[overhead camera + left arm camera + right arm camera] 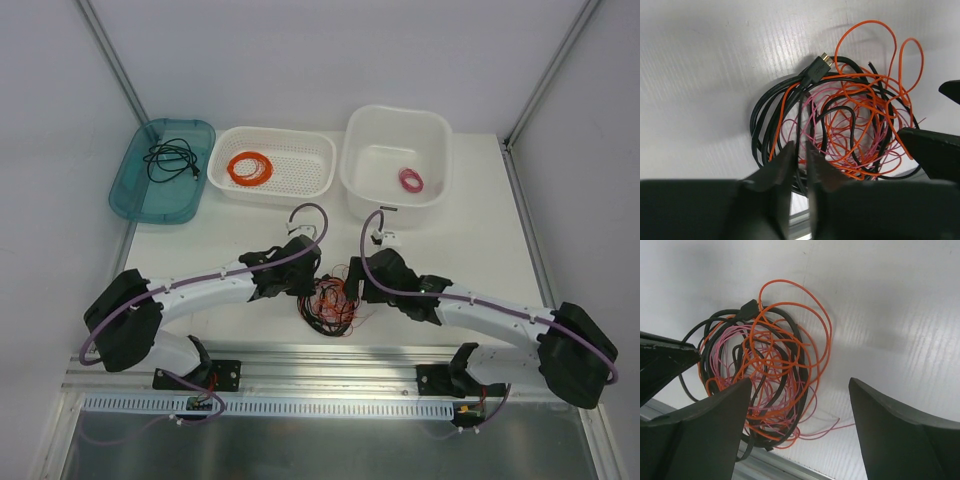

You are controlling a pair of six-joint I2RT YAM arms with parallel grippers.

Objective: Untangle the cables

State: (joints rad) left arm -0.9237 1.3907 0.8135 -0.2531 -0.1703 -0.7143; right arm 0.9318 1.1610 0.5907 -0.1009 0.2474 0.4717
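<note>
The cables (pixel 330 303) lie as a loose tangle of black, orange and pink loops on the white table near its front edge, between my two grippers. My left gripper (pixel 799 146) sits at the tangle's far-left side, its jaws almost together with a black strand (pixel 800 120) of the cables (pixel 850 125) pinched between the tips. The black plug (pixel 817 70) points away at the far side. My right gripper (pixel 800 382) stands open over the right side of the cables (pixel 765 365), one finger (pixel 715 425) above the loops and the other over bare table.
At the back stand a teal tray (pixel 125 190) holding a black cable (pixel 170 160), a white perforated basket (pixel 300 140) with an orange coil (pixel 250 168), and a white tub (pixel 395 115) with a pink coil (pixel 411 179). An aluminium rail (pixel 330 360) edges the table's front.
</note>
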